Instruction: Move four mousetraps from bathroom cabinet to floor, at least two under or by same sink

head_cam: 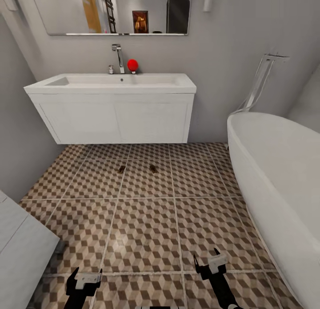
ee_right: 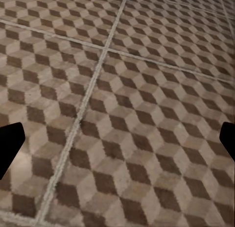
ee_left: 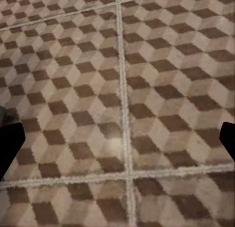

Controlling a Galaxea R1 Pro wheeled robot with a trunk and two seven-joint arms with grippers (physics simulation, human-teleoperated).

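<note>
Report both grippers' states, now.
Left gripper: open, holding nothing.
Right gripper: open, holding nothing.

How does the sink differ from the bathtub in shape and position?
The sink is a shallow rectangular basin on a wall-hung vanity, clear of the floor; the bathtub is large, rounded and reaches down to the floor. The sink has a straight chrome tap. Both are white.

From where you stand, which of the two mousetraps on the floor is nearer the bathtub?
The right-hand mousetrap; the other mousetrap lies farther toward the left wall, away from the bathtub.
</note>
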